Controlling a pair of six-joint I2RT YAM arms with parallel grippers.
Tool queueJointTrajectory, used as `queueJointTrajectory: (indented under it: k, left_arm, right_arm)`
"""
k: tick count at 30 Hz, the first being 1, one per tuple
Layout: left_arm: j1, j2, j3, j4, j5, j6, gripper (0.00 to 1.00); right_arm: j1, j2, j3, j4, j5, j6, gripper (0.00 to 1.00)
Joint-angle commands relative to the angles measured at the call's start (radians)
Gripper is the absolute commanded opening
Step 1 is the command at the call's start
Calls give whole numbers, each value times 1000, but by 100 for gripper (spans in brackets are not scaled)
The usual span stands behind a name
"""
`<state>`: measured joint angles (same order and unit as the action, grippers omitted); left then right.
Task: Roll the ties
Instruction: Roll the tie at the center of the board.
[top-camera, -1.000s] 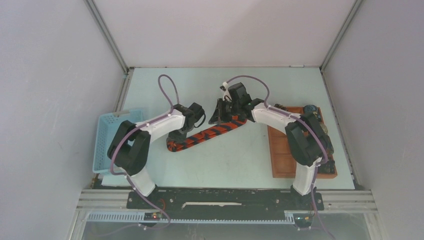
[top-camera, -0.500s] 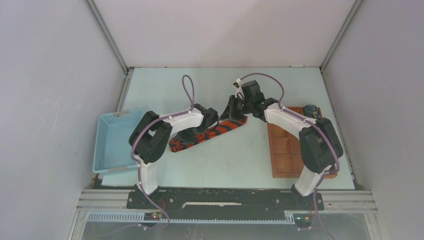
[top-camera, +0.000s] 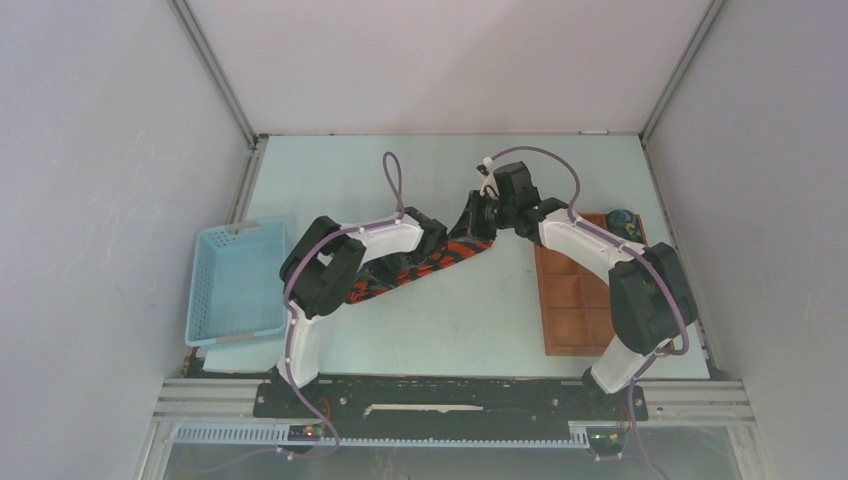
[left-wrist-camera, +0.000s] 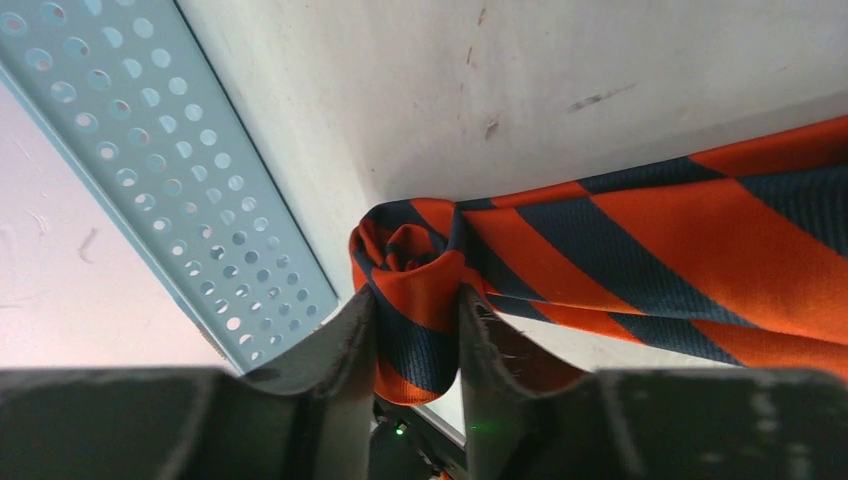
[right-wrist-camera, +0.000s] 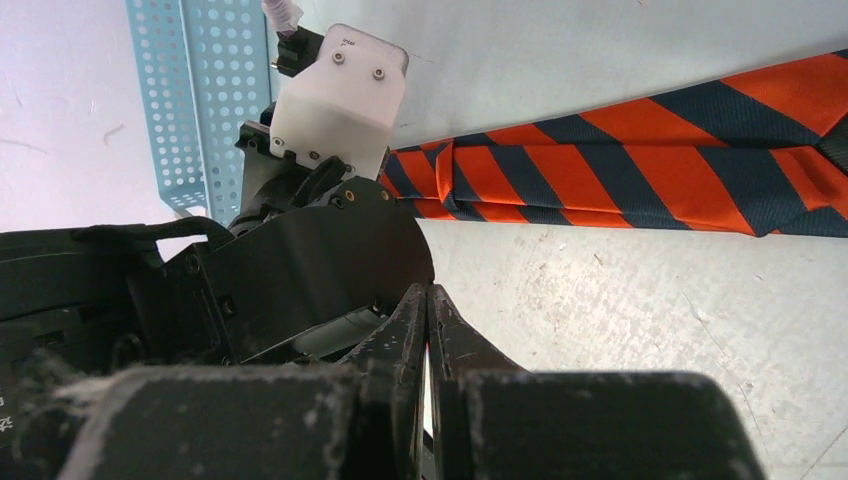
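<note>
A light blue basket (top-camera: 235, 285) sat at the 9 o'clock edge of the table (top-camera: 450, 330). The left gripper (left-wrist-camera: 415, 315) pinched the rolled end of the red-orange and dark striped tie (left-wrist-camera: 640, 240), its fingers touching the roll on both sides. The tie lay mid-table, stretching from 8 o'clock towards 2 o'clock. Near its 2 o'clock end stood the right gripper (right-wrist-camera: 428, 300), jaws pressed together. A brown compartmented tray (top-camera: 565, 310) lay at 3 o'clock.

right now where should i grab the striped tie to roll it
Grip the rolled end of the striped tie, coming end-on at the spiral and straddling it, as the left claw does; the rest is a flat strip, giving no edge.
</note>
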<state>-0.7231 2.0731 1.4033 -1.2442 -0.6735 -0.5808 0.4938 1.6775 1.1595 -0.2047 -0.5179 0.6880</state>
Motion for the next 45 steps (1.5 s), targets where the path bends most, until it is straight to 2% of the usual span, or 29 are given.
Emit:
queueJointTrajectory:
  k: [1, 9, 18, 27, 39, 45]
  left_arm:
    - [-9, 16, 39, 15, 2, -50, 41]
    - [-10, 0, 71, 32, 37, -47, 51]
    - [-10, -34, 76, 51, 81, -47, 54]
    - [-10, -100, 16, 174, 174, -51, 58]
    - [-7, -227, -13, 181, 127, -43, 58]
    - [-5, -315, -34, 182, 106, -29, 57]
  right_arm:
    - [-6, -54, -8, 9, -6, -23, 3]
    - [-7, -64, -11, -3, 10, -30, 3]
    - [-5, -77, -11, -14, 20, -32, 3]
    - [2, -89, -11, -30, 38, -36, 3]
    - [43, -100, -11, -31, 81, -34, 3]
    - [84, -112, -11, -47, 153, -36, 3]
